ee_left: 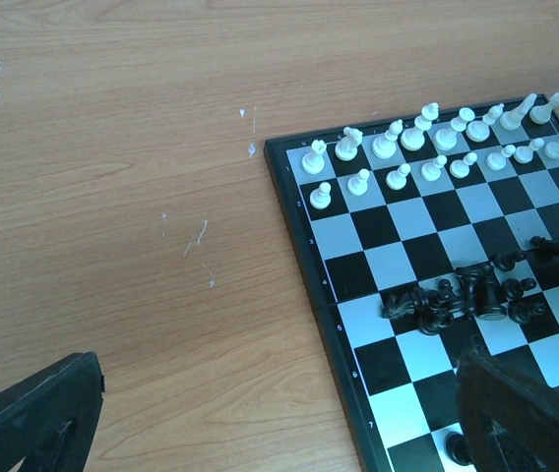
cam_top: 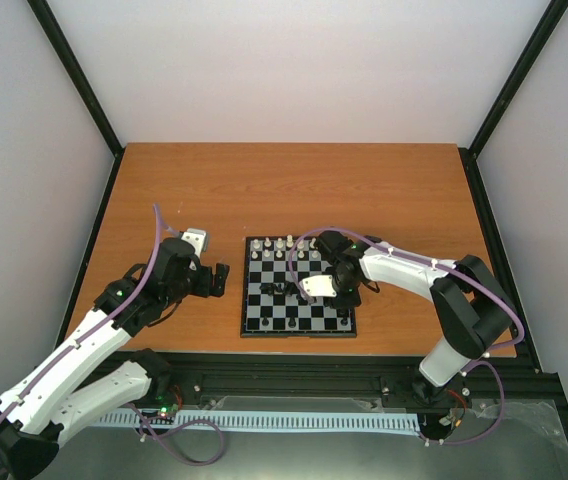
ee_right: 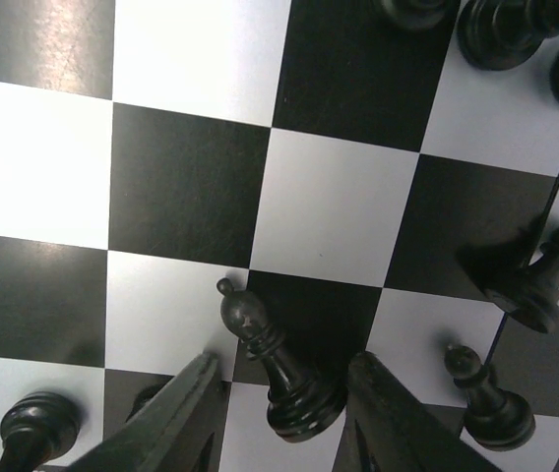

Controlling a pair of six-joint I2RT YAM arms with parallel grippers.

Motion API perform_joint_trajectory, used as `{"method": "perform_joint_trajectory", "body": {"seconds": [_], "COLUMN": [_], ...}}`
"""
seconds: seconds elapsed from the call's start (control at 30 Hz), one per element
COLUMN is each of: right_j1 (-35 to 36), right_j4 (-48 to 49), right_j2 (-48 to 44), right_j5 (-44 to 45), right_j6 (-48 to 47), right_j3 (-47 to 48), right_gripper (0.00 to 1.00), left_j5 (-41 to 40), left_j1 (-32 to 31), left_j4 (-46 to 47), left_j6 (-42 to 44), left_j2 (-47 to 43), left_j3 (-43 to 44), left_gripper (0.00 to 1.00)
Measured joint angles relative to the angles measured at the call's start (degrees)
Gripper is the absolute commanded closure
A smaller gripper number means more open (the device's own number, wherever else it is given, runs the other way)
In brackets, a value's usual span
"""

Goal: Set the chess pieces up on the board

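The board (cam_top: 243,300) lies at mid-table. White chess pieces (cam_top: 282,248) stand in two rows along its far edge; they also show in the left wrist view (ee_left: 427,147). Several black pieces (ee_left: 466,295) lie heaped near the board's middle. My right gripper (cam_top: 339,292) hangs low over the board's right half. In the right wrist view it (ee_right: 284,362) is open, with a tipped-over black bishop (ee_right: 279,364) between its fingers (ee_right: 176,413). The right finger is close to the bishop's base and the left finger stands apart from it. My left gripper (cam_top: 222,280) is wide open and empty, just left of the board.
Black pawns (ee_right: 545,280) and another pawn (ee_right: 486,398) lie right of the bishop. More black pieces (ee_right: 506,29) are at the top right and one (ee_right: 33,423) at the lower left. The board's left rim (ee_left: 324,295) lies between the left gripper's fingers (ee_left: 33,418).
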Motion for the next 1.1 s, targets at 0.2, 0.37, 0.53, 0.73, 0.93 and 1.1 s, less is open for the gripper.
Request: {"method": "perform_joint_trajectory", "body": {"seconds": [0.2, 0.37, 0.53, 0.73, 0.93, 1.1], "right_j1": [0.2, 0.2, -0.7, -1.7, -2.4, -5.3], "right_j4": [-0.2, -0.4, -1.8, -3.2, -2.1, -2.4], "right_j2": [0.0, 0.0, 0.0, -4.4, -9.6, -9.6], "right_j5": [0.1, -0.2, -3.6, -12.9, -21.7, -28.0], "right_j6": [-0.2, 0.6, 4.7, 13.1, 21.3, 27.4], "right_j3": [0.0, 0.1, 1.2, 4.5, 5.5, 6.5], "right_gripper": [0.77, 0.84, 0.86, 0.87, 0.87, 0.87], "left_j5": [0.2, 0.2, 0.4, 5.4, 13.7, 19.6], "left_j1": [0.0, 0.0, 0.0, 0.0, 0.0, -0.1], "left_j4": [0.0, 0.0, 0.1, 2.2, 4.9, 11.5], "left_j6": [0.0, 0.1, 0.5, 2.6, 2.3, -2.6], "left_j2": [0.0, 0.0, 0.0, -0.1, 0.3, -1.7], "left_j3": [0.0, 0.0, 0.0, 0.0, 0.0, -1.4], "left_gripper": [0.0, 0.0, 0.0, 0.15, 0.29, 0.37]}}
